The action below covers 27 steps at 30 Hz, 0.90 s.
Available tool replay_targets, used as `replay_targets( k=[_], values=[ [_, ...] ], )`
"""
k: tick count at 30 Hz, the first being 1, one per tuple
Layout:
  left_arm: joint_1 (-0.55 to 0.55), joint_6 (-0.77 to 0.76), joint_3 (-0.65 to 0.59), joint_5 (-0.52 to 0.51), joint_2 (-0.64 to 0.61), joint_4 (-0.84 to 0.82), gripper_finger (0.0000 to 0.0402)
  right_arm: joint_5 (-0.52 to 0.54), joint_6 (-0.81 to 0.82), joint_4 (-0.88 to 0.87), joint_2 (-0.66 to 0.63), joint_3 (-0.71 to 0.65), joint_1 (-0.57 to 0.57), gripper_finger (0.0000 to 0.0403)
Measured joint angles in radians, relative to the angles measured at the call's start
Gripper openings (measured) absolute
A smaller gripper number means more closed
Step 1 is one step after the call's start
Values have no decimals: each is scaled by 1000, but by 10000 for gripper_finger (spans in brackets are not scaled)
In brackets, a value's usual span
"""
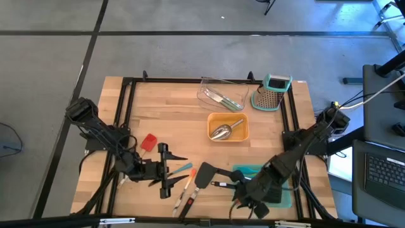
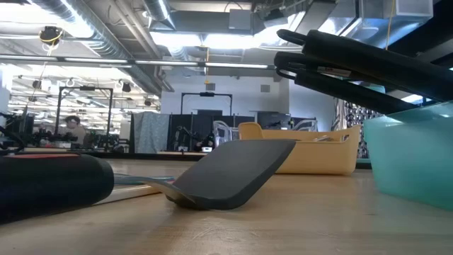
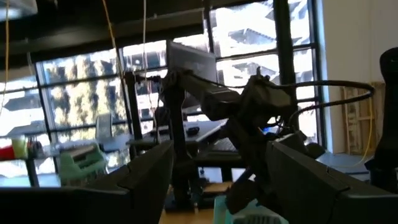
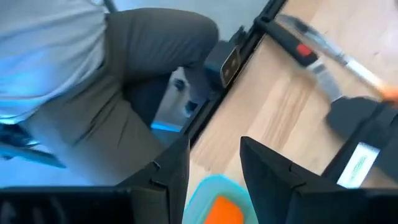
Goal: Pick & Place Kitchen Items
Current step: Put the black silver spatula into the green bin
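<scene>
Right gripper (image 1: 235,201) hangs with jaws open beside the black spatula (image 1: 206,174), near the teal tray (image 1: 278,193); pick looks pending. Left gripper (image 1: 169,170) moves open-jawed over the table (image 1: 164,117). Next: close on the spatula handle.

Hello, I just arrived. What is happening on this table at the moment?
A two-armed robot is sorting kitchen utensils on a wooden table. The left gripper is open, raised high above the loose tools, holding nothing. The right gripper is also open, by the teal tray and a black spatula. A steel scoop already lies in the orange tray; more utensils lie in the clear tray.
</scene>
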Motion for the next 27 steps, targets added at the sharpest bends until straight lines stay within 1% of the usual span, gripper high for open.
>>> replay_targets(
  k=[3, 6, 9, 12, 14, 16, 19, 21, 24, 25, 27],
  values=[
    [28, -156, 0, -13, 3, -113, 251, -66, -5, 141, -66, -142, -20, 144],
    [61, -404, 0, -9, 27, -274, 251, -72, -7, 277, -153, -277, -22, 140],
    [66, -613, 8, -3, 75, -343, 251, -28, -12, 331, -230, -373, -10, 133],
    [44, -753, 82, 18, 139, -410, 251, 56, -41, 332, -299, -412, 9, 129],
    [27, -826, 172, 34, 175, -508, 251, 134, -67, 319, -324, -414, 24, 129],
    [21, -902, 298, 60, 220, -661, 251, 211, -101, 312, -339, -414, 39, 129],
    [23, -1035, 519, 103, 303, -997, 251, 287, -131, 313, -341, -414, 56, 129],
    [24, -1132, 671, 143, 366, -1253, 251, 300, -131, 314, -341, -414, 62, 129],
    [23, -1284, 862, 183, 460, -1560, 251, 300, -131, 316, -340, -414, 62, 129],
    [22, -1334, 908, 185, 487, -1642, 251, 301, -131, 317, -340, -414, 64, 129],
    [10, -1447, 976, 188, 529, -1750, 251, 315, -129, 320, -339, -414, 65, 129]
  ],
)
